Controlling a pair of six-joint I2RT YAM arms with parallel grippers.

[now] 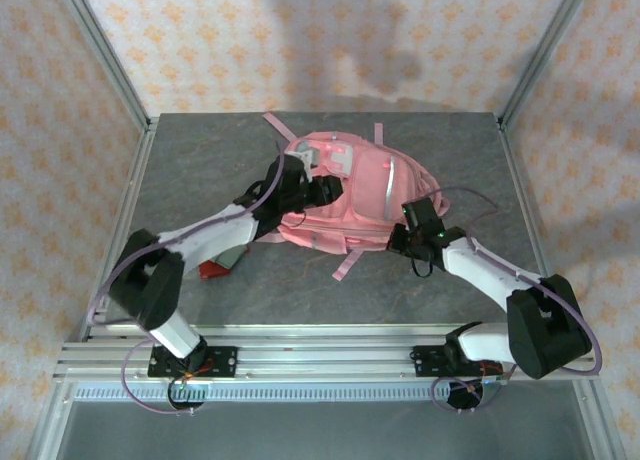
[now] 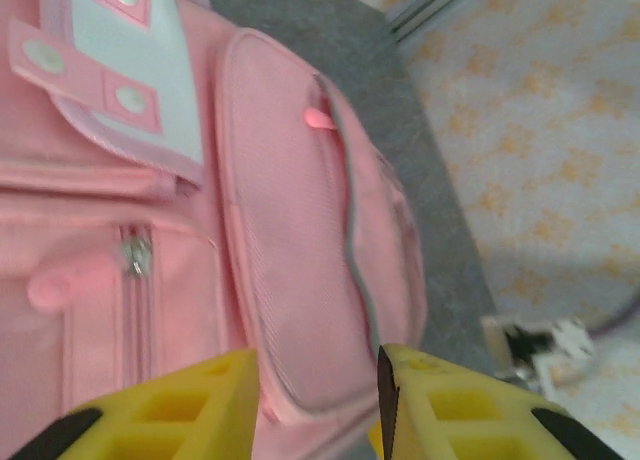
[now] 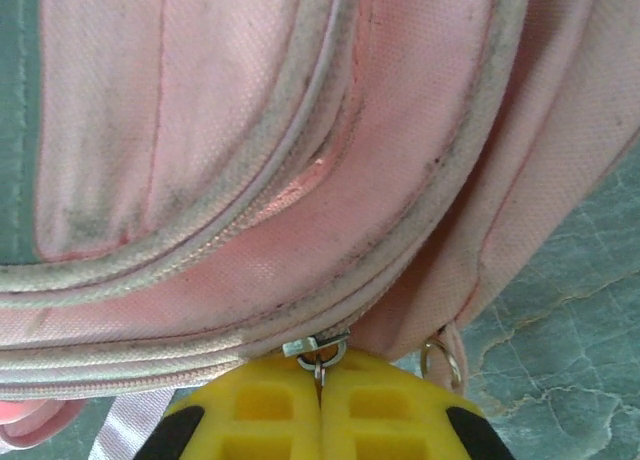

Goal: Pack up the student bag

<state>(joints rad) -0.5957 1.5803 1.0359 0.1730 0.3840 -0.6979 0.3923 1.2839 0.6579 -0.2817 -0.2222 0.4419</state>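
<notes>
Grey tabletop [image 1: 200,160], with a pink backpack [image 1: 365,195] lying flat near its middle.
We see our left claw [image 2: 318,400] spread just above the backpack; our right claw [image 3: 320,400] pinches a zip pull [image 3: 316,348] at its near edge.

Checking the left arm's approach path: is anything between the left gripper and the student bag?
Nothing visible stands in the way. The left gripper, fingers apart, sits right at the student bag. Between and beyond its fingers there is only the bag's own pink pocket fabric and grey zip trim.
</notes>
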